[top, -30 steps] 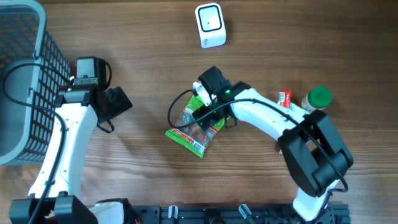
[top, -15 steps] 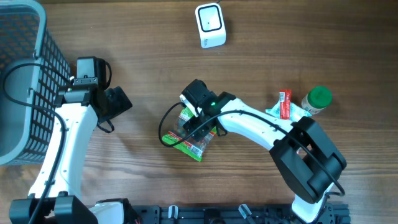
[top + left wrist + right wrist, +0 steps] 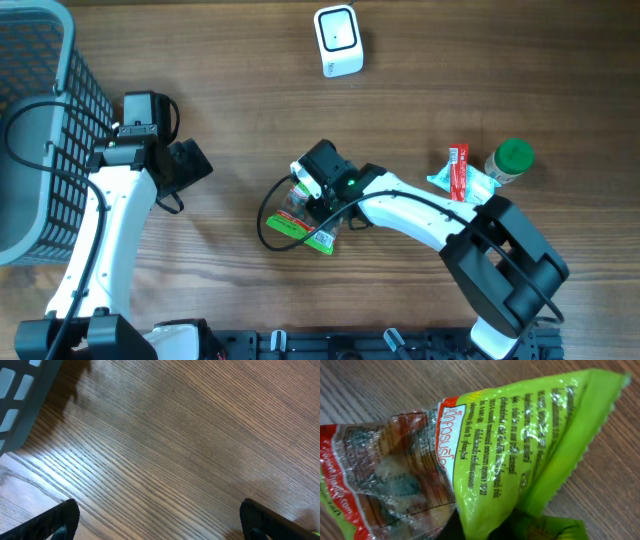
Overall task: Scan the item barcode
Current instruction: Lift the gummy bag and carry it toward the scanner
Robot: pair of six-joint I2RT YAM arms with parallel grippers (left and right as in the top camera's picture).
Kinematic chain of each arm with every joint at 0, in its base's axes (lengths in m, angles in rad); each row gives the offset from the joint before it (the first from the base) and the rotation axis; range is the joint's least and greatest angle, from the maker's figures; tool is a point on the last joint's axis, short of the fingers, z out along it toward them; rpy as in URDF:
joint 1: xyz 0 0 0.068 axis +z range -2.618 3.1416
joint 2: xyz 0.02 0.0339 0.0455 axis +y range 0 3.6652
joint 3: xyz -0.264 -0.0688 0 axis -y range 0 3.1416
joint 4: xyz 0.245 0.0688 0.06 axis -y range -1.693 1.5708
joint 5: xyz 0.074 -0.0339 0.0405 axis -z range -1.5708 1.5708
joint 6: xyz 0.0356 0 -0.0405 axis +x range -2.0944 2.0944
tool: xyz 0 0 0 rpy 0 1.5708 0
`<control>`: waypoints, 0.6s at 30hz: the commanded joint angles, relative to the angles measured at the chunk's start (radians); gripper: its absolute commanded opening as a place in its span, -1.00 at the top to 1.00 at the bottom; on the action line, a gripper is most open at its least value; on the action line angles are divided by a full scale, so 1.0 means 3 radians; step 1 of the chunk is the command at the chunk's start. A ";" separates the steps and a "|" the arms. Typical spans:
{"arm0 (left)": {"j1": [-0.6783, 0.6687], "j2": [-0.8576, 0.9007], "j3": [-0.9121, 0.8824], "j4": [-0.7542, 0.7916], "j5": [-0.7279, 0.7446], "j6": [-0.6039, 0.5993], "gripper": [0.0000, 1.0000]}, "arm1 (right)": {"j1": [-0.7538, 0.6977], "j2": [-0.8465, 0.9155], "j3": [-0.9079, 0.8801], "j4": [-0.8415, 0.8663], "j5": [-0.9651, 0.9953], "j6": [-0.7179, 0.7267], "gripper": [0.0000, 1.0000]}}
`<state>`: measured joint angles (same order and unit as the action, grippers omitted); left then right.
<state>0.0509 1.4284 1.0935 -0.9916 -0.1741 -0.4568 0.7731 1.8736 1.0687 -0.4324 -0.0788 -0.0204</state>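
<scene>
right wrist: green snack bag point(image 3: 530, 435), dark thai lettering

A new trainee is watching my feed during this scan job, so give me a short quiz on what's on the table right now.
1. True or false: the left gripper stands open, holding nothing.
2. What is the right gripper shut on? A) snack packet B) green-capped bottle C) red sachet
3. Fill in: the wire basket stands beside the ___ arm.

Key: 1 true; 2 A; 3 left.
</scene>
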 commanded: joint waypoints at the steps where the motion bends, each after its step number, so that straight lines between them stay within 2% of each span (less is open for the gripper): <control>1: 0.0015 -0.0011 0.0046 0.0000 0.0006 0.0027 -1.00 | -0.0107 -0.0042 -0.0056 -0.0244 0.0036 0.0000 0.91; 7: 0.0015 -0.0011 0.0046 0.0000 0.0006 0.0027 -1.00 | -0.0448 -0.1049 0.0074 -0.0336 -0.0093 -0.0008 0.91; 11: 0.0015 -0.0011 0.0046 0.0000 0.0006 0.0027 -1.00 | -0.0589 -0.1614 0.0074 -0.0336 -0.0132 0.0181 0.92; 15: 0.0015 -0.0011 0.0046 0.0000 0.0006 0.0027 -1.00 | -0.0587 -0.1886 0.0072 -0.0331 -0.0193 0.0267 0.91; 18: 0.0015 -0.0011 0.0046 0.0000 0.0006 0.0027 -1.00 | -0.0587 -0.1895 0.0072 -0.0342 -0.0535 0.0252 0.92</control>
<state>0.0509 1.4284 1.0935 -0.9916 -0.1741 -0.4568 0.5926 1.3121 1.0740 -0.5381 -0.1234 0.0299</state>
